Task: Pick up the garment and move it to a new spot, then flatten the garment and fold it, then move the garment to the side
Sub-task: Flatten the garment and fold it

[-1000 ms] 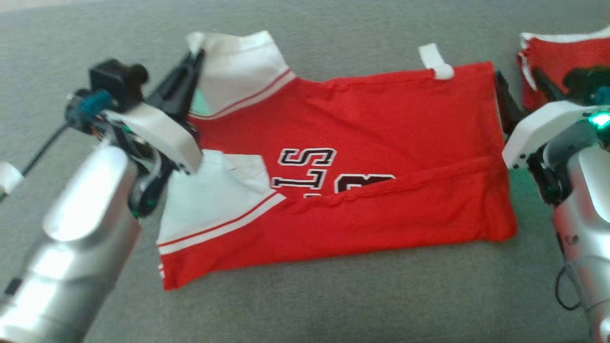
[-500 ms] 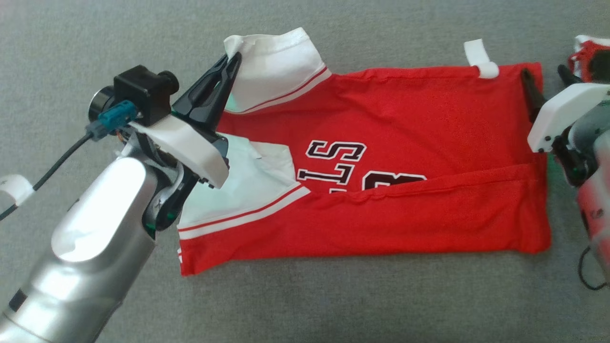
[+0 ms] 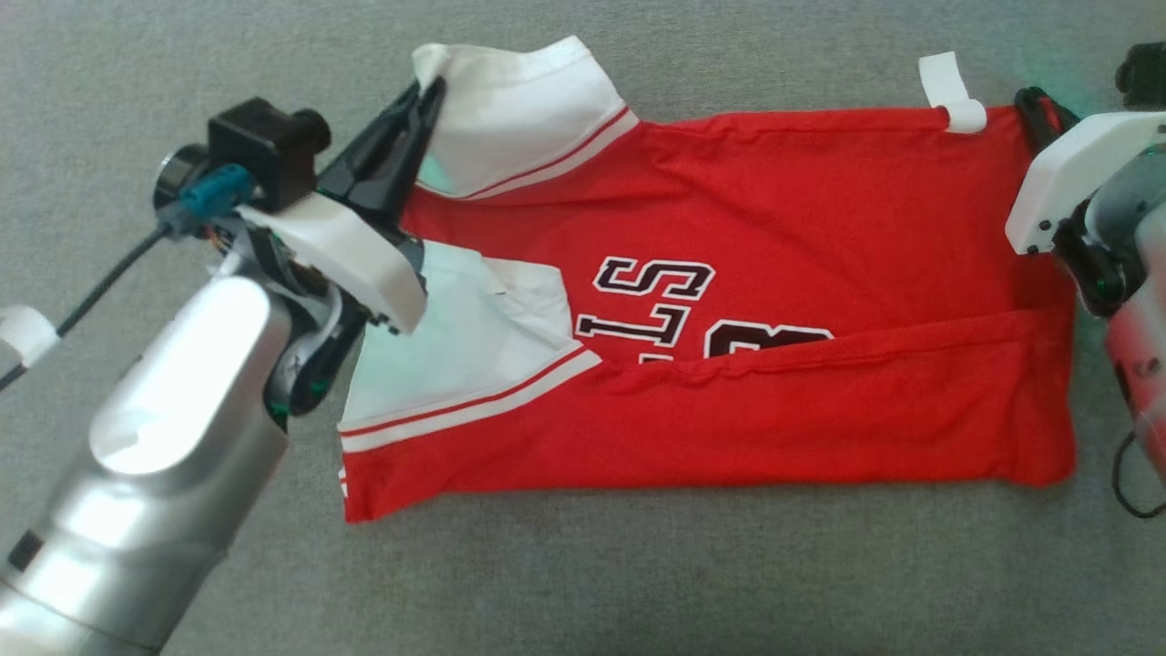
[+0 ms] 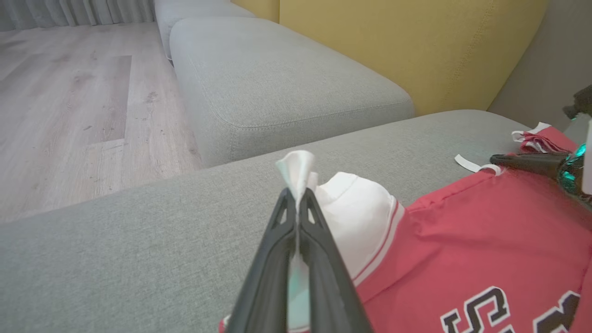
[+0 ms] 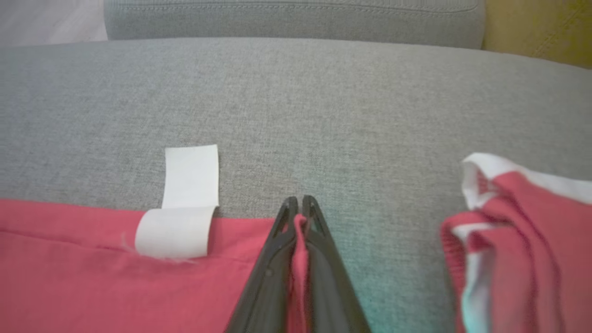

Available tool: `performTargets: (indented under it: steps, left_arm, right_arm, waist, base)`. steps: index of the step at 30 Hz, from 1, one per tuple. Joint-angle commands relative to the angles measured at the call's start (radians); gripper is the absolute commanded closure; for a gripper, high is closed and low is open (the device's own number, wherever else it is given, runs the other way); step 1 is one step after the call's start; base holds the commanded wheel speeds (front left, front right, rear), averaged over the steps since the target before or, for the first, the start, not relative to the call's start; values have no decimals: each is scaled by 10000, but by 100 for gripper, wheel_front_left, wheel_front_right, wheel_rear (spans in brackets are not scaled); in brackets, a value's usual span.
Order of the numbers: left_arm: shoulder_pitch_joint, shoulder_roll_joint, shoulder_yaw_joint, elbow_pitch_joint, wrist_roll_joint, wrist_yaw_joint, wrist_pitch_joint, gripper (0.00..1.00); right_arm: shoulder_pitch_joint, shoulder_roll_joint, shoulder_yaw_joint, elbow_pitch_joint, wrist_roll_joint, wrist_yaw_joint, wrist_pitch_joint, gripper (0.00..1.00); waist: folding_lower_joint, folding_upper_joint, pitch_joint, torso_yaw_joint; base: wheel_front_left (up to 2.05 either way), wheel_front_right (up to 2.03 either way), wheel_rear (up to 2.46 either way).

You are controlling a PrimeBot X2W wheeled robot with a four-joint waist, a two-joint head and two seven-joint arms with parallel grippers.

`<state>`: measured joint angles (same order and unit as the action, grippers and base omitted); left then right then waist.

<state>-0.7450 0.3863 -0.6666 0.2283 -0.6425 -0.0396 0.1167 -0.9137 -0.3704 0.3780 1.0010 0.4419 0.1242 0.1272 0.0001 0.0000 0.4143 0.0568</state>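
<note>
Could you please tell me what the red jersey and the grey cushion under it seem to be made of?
The red jersey looks like thin, matte knit fabric: it folds flat with soft creases. The grey cushion seems to be coarse woven upholstery, matte: a flecked weave shows.

I read the jersey [image 3: 774, 228] as thin red knit cloth, matt, with smooth white sleeves. The sofa seat [image 3: 638, 583] is coarse grey woven fabric. The left gripper [image 4: 296, 199] has fingers [image 4: 270, 273] of dark plastic with a dull sheen. Its wrist cover [image 3: 342, 255] is smooth white plastic, and the left forearm [image 3: 155, 474] is shiny silver metal. The floor [image 4: 69, 106] is pale matt wood and the backrest [image 4: 393, 41] is yellow cloth.
</note>
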Motion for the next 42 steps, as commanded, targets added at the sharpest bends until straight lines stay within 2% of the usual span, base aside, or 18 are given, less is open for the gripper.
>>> performTargets:
  steps: [1,12,23,32,38,42]
  left_arm:
    - [-516,349,546,-93,-42,55,-121,100]
    - [-2101,601,1259,1421,-76,-18,-538,100]
    - [-3849,10,1378,3597,98,-384,-1785,100]
    - [-3446,-130,841,4221,65,-730,-2188,100]
    - [-2402,112,582,3771,-609,-858,-1798,100]
    - [-1559,516,390,3088,-1098,-886,-1218,100]
  right_arm:
    - [-115,-133,160,-229,195,65,-263,100]
    - [-1251,-81,389,-850,1450,65,-1414,100]
    - [-2473,70,634,-596,1777,65,-2521,100]
    - [-1851,-60,1290,-486,2386,65,-2525,100]
    - [-1017,-326,1840,-736,3144,65,-2159,100]
    - [-431,-594,2220,-1006,3696,65,-1738,100]
  waist:
    - [-1,0,-35,-77]
    - [-1,0,105,-464]
    - [-1,0,160,-613]
    - [-1,0,-159,-507]
    - [-1,0,-663,-420]
    - [-1,0,-1045,-400]
  base:
    - [0,0,0]
    - [0,0,0]
    - [0,0,0]
    - [0,0,0]
    - [0,0,0]
    - [0,0,0]
